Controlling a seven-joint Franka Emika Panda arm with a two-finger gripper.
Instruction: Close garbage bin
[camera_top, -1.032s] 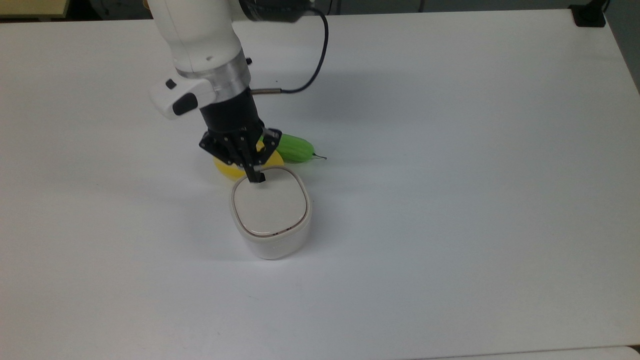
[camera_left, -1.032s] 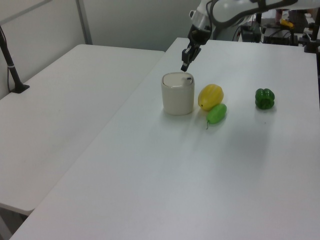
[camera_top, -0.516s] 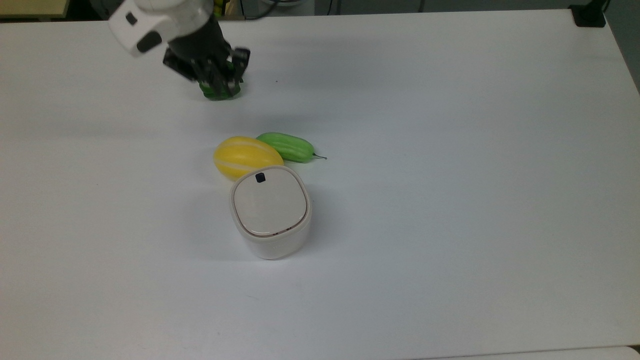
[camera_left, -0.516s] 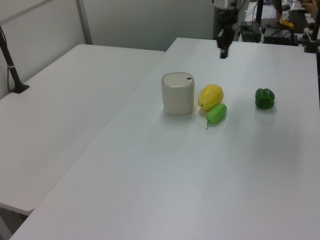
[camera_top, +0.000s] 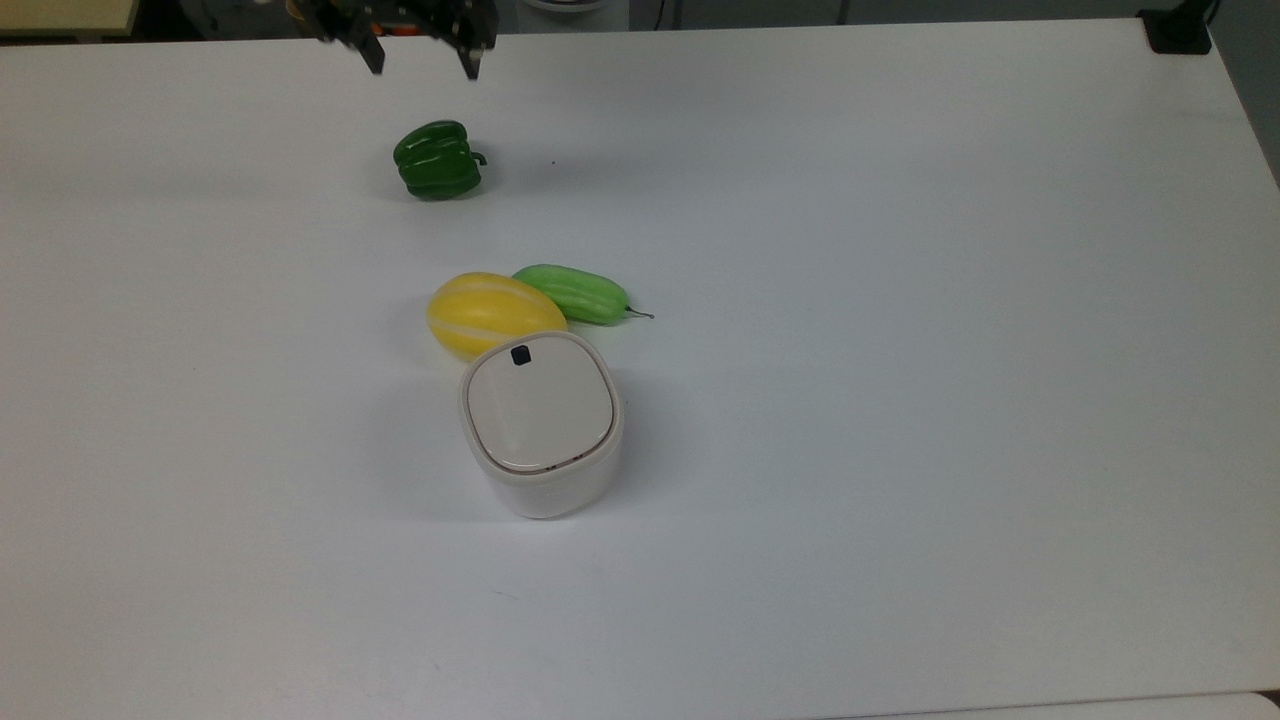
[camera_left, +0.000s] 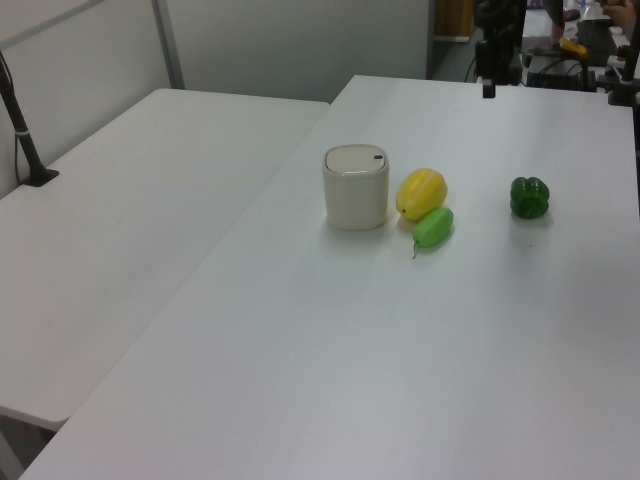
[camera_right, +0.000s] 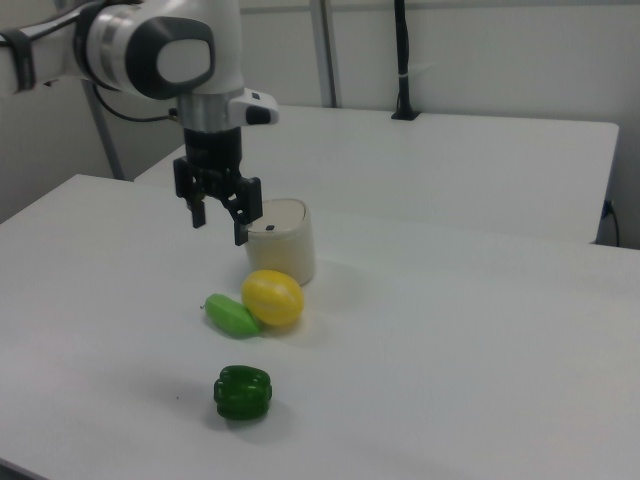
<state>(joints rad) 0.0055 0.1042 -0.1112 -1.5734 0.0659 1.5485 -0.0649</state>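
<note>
Small white plastic garbage bin (camera_top: 541, 430) sits mid-table just beside the yellow melon (camera_top: 487, 313), beige lid looking flush, probably latched, and the black two-finger gripper (camera_right: 219, 217) hangs spread and empty, so best to stay clear.

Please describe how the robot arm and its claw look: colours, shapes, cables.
The arm is glossy white with rounded segments and a dark grey oval panel on its joint. A black wrist section carries the black claw, which has two thin fingers.
</note>
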